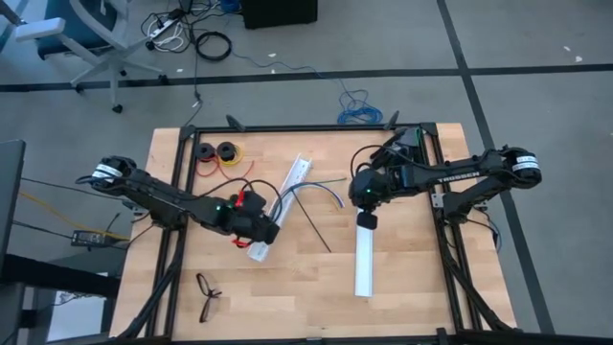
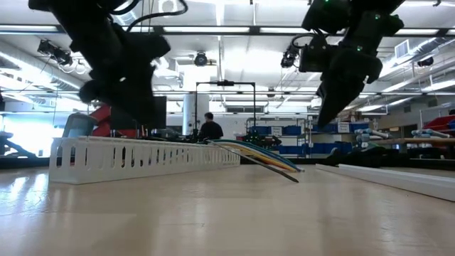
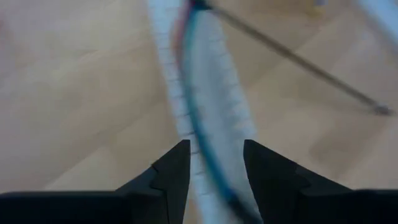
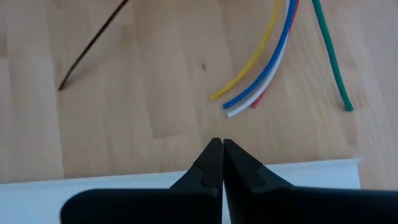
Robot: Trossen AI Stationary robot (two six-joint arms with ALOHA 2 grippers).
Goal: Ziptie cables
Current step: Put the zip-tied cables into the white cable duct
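Observation:
The cables [image 1: 311, 189] run from the white slotted rail [image 1: 284, 203] out onto the table. Their free ends [image 4: 249, 93], yellow, blue, white, red and green, lie on the wood. The black ziptie [image 1: 313, 224] slants down from the cables at the slotted rail, its tail between the two rails. My left gripper [image 3: 214, 180] is open over the slotted rail's near part, and a teal wire [image 3: 198, 118] runs along the rail and passes between its fingers. My right gripper [image 4: 222, 149] is shut and hangs just above the far end of the plain white rail [image 1: 365, 257], short of the cable ends. My left gripper's open fingers stand on either side of the teal wire [image 3: 214, 177] and the rail, slanting down from the table's left. The wire runs close by one finger [image 3: 267, 180]. I cannot tell whether it touches the finger.
A red and yellow wire with two black spools [image 1: 218, 153] lies at the far left. Red parts sit on my left gripper. A small dark-framed object [image 1: 208, 293] lies near the front edge. The black frame [image 1: 306, 127] borders the tabletop.

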